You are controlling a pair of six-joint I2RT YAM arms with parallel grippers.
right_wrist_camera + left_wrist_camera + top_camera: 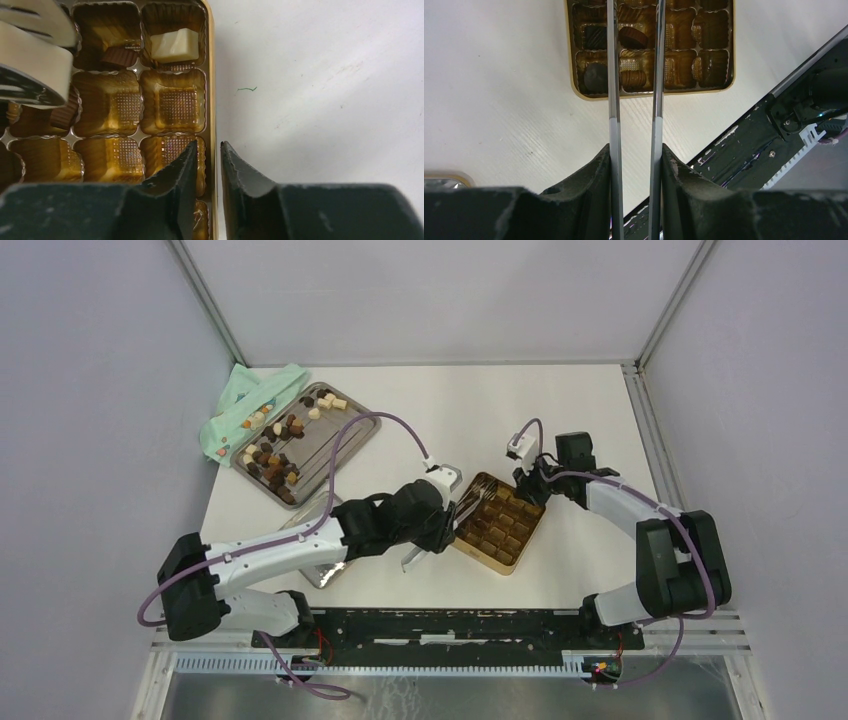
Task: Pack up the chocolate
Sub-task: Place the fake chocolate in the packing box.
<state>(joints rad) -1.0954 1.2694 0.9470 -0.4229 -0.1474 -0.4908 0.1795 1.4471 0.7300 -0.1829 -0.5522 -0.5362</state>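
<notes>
You're pinching tongs (612, 75) in the left gripper (635, 150) to reach the tin (573, 75); right gripper (208, 145) is straddling its rim, jaws slightly parted

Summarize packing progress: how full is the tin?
Done: the gold tin holds a few chocolates, including a white one and dark ones. In hand: left gripper holds tongs over the tin; right gripper straddles its rim, jaws apart. Left: most cells empty; many loose pieces wait on the tray.
</notes>
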